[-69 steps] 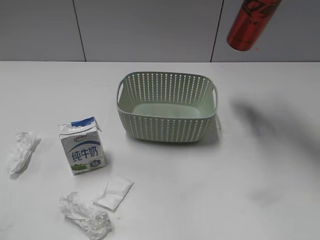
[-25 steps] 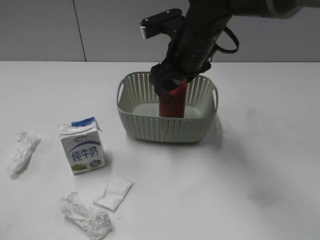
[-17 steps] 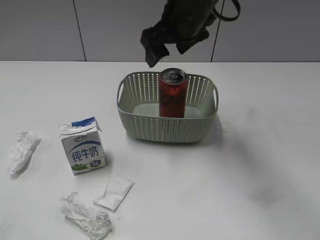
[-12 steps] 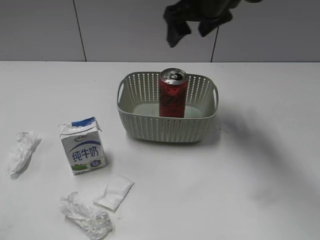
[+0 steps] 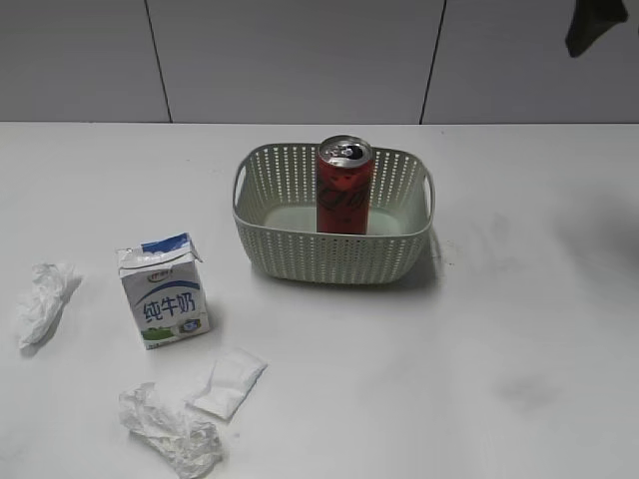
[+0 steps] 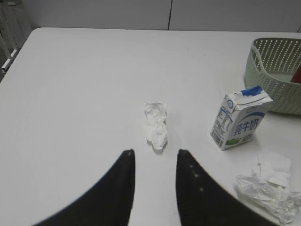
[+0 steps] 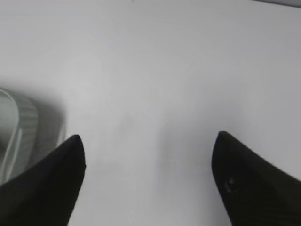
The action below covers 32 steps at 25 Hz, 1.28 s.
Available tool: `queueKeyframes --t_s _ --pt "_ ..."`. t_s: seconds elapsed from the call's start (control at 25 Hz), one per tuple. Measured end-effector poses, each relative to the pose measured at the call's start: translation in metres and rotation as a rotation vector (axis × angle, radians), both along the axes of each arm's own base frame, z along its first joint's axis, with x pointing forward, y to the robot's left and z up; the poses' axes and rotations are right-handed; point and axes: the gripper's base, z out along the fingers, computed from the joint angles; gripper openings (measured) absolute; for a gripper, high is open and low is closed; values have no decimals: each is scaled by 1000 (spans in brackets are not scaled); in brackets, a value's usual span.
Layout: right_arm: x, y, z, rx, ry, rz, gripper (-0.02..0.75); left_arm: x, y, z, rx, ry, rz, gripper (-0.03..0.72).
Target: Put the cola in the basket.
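Observation:
The cola [image 5: 344, 187], a tall red can with a silver top, stands upright inside the pale green basket [image 5: 329, 257] and rises above its walls. A sliver of the can [image 6: 297, 74] shows in the basket [image 6: 270, 75] in the left wrist view. My right gripper [image 7: 148, 139] is open and empty over bare table, with the basket's blurred edge [image 7: 14, 129] at its left. In the exterior view one dark finger of it [image 5: 596, 25] shows at the top right corner. My left gripper [image 6: 154, 153] is open and empty, high above the table.
A white-and-blue milk carton [image 5: 164, 289] stands left of the basket. Crumpled white papers lie at the far left [image 5: 42, 301] and at the front [image 5: 170, 429], with a flat white packet [image 5: 230, 383] beside it. The carton also shows in the left wrist view [image 6: 239, 117].
The right gripper let go of the cola, which stays upright in the basket, then rose and swung away to the upper right. Nothing else moved.

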Motion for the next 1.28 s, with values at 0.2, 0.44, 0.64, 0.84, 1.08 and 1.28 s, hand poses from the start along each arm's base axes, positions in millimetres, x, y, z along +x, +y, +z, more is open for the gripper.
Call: queueKeyframes --t_s 0.2,0.44,0.64,0.84,1.08,1.28 --pt "-34 -11 19 -8 44 -21 625 0 0 0 0 0 0 221" --pt "-95 -14 39 10 22 -19 614 0 0 0 0 0 0 221" --pt "-153 -18 19 23 12 -17 604 0 0 0 0 0 0 221" --pt "-205 -22 -14 26 -33 -17 596 0 0 0 0 0 0 221" --pt "-263 -27 -56 30 -67 -17 594 0 0 0 0 0 0 221" --pt "-302 -30 -73 35 -118 -17 594 0 0 0 0 0 0 221"
